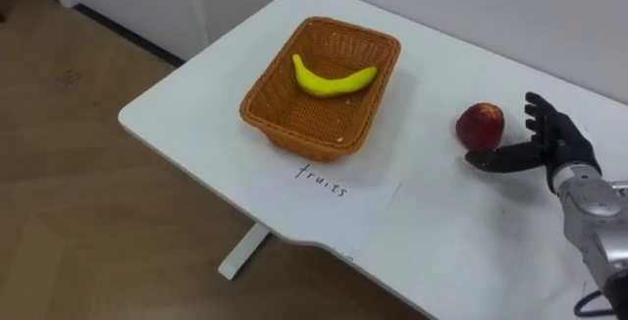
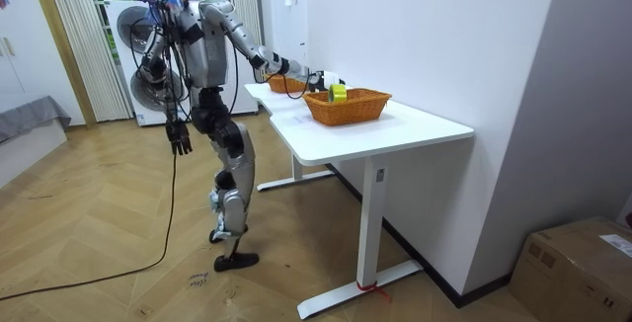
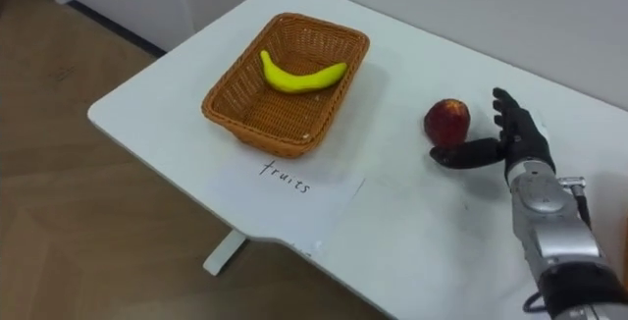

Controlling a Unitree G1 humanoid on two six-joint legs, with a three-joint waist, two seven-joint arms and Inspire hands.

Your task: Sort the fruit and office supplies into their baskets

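Lying in basket point(image 1: 294, 135): banana point(image 1: 334, 80); right hand point(image 1: 548, 148) spread beside apple point(image 1: 480, 124).

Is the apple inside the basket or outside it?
Outside. The apple rests on the table right of the basket, beside the open right hand; the basket holds a banana.

Looking like a room in somebody's home to me. A washing machine point(image 2: 148, 70) is sitting at about ten o'clock in the room view, long curtains point(image 2: 69, 36) are hanging next to it, a herringbone wood floor point(image 2: 118, 213) is running underneath, and a cardboard box point(image 2: 578, 263) is lying at four o'clock beside a plain white desk point(image 2: 395, 134).
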